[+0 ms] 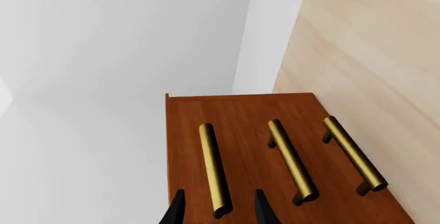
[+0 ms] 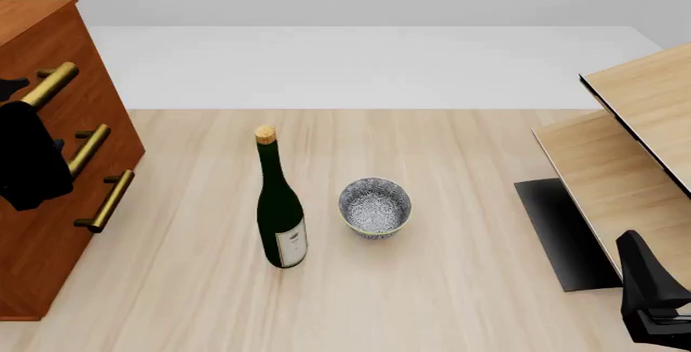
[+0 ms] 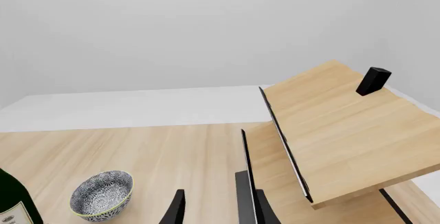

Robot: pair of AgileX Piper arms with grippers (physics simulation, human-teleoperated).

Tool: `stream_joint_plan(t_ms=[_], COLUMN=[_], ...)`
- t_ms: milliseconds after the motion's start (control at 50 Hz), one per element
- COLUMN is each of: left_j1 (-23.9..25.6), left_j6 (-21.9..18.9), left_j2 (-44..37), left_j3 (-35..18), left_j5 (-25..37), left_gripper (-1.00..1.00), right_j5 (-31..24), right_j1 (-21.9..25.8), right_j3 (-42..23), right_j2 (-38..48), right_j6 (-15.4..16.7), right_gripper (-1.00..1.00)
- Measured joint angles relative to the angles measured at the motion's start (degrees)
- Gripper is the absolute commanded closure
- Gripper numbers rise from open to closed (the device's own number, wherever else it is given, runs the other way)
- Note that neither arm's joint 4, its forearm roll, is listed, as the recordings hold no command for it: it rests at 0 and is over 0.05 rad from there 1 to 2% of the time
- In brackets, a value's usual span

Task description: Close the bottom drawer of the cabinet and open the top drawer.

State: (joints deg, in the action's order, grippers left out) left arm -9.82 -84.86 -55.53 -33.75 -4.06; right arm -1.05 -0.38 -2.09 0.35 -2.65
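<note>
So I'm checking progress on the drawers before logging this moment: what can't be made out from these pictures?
- Front view: the left arm covers part of the cabinet front, and the edge cuts it off, so drawer seams are unreadable.
- Left wrist view: the left gripper shows only fingertips flanking the nearest brass handle; contact is unclear.
- Front view: the right gripper is partly cut off at the corner.
- Right wrist view: the wine bottle is mostly out of frame.

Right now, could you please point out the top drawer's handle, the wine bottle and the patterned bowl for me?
Top drawer's handle (image 2: 48,84): front view, middle of the brass bar.
Wine bottle (image 2: 281,214): front view, dark green body above the label.
Patterned bowl (image 2: 375,205): front view, speckled inside.
</note>
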Motion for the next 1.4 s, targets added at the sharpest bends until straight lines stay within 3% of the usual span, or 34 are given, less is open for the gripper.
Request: stream_joint_plan(t_ms=[1200, 1220, 1400], left_j1=[-8.59, -8.59, -8.74], left_j6=[0.12, 0.14, 0.67], left_j2=[-7.77, -7.85, -8.08], left_j3=[-2.69, -2.74, -2.80], left_j5=[-3.66, -3.75, -4.50], left_gripper=[-1.00, 1.00, 1.00], right_j5=[0.94, 0.90, 0.67], right_j1=[0.89, 0.89, 0.86], right_j3=[0.41, 0.41, 0.41], right_j2=[0.40, 0.36, 0.13], right_j6=[1.24, 1.25, 1.30], right_gripper=[-1.00, -1.00, -1.00])
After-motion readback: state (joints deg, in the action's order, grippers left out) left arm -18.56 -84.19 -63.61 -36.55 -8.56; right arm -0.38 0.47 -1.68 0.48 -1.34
